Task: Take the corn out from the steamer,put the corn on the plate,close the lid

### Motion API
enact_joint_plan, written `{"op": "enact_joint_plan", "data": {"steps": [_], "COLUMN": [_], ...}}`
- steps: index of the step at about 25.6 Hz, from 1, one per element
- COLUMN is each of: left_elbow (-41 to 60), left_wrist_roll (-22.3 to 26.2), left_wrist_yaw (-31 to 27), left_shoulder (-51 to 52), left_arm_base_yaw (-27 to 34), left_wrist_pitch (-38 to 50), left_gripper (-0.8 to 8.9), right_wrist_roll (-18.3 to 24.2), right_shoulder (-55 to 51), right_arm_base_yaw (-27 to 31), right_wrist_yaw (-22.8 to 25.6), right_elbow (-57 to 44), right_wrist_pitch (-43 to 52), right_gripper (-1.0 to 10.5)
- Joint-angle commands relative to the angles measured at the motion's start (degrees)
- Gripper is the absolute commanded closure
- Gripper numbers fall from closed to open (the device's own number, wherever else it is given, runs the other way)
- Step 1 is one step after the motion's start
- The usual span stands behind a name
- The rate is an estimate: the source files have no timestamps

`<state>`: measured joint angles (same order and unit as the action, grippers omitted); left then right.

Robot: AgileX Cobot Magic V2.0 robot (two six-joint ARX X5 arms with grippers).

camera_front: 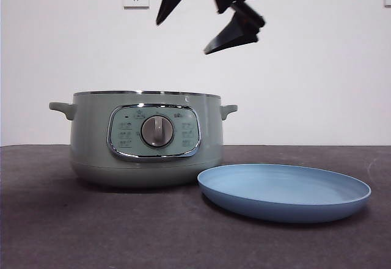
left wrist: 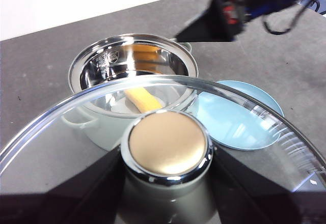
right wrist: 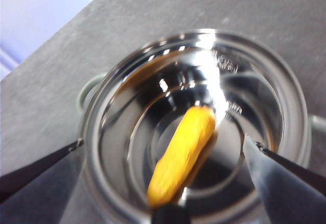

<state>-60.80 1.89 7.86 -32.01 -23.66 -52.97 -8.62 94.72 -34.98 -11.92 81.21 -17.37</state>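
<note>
1. We see the steamer (camera_front: pixel 145 139), a round sage-green pot with a silver dial, standing uncovered on a dark table (camera_front: pixel 73 232). Just beside it, close enough that their edges may touch, lies the light-blue plate (camera_front: pixel 284 191), with nothing on it.

2. The corn (right wrist: pixel 182 155), a yellow-orange cob, lies flat on the shiny floor inside the steamer, near the middle. From the front it is hidden by the steamer's wall.

3. The right gripper (right wrist: pixel 163 150) hangs above the steamer's mouth with its 2 black jaws spread wide, 1 to each side of the corn and well apart from it. It holds nothing.

4. The left gripper (left wrist: pixel 165 203) holds the glass lid (left wrist: pixel 239 117) by its round knob (left wrist: pixel 167 143), lifted clear of the steamer. The knob looks golden in this light. The jaws themselves show as dark shapes at either side of the knob, above the glass, so we judge the clamped hold from them and from the lid being carried.

5. We judge the corn to be stiff, light and somewhat slick, and its rounded shape could roll between the jaws. The safest hold would be across its thick middle, with the jaws closing on opposite sides of the cob.

6. The polished steamer wall is steep, so we think the descent must stay centred to avoid the rim. The glass lid is fragile and needs a gentle set-down later.
</note>
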Motion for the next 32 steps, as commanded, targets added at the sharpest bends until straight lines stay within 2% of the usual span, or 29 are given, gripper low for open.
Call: {"op": "enact_joint_plan", "data": {"steps": [1,7,11,22,27,32], "left_elbow": [-0.46,-0.46,-0.46,-0.46,-0.46,-0.46], "left_wrist_roll": [-0.35,-0.35,-0.28,-0.11,0.52,1.22], "left_wrist_yaw": [0.17,1.81,1.90,3.17,3.17,3.15], "left_shoulder": [1.11,1.38,1.38,1.38,1.38,1.42], "left_arm_base_yaw": [0.02,0.02,0.02,0.02,0.02,0.02], "left_wrist_pitch": [1.86,1.05,0.96,0.09,-0.94,-1.95], "left_gripper": [8.22,8.22,8.22,8.22,8.22,8.22], "right_wrist_roll": [-0.66,-0.35,-0.35,0.07,0.11,0.07], "right_shoulder": [4.22,14.75,20.92,28.48,30.38,32.68], "right_arm_base_yaw": [-0.81,-1.99,-2.27,-4.04,-4.48,-4.63], "right_wrist_yaw": [0.59,3.17,4.90,6.78,9.40,9.44], "right_elbow": [5.05,16.74,20.22,20.24,20.24,20.24], "right_wrist_pitch": [-0.63,-4.70,-4.68,-2.64,-2.29,-2.49], "right_gripper": [4.1,4.1,4.1,4.2,4.2,4.2]}}
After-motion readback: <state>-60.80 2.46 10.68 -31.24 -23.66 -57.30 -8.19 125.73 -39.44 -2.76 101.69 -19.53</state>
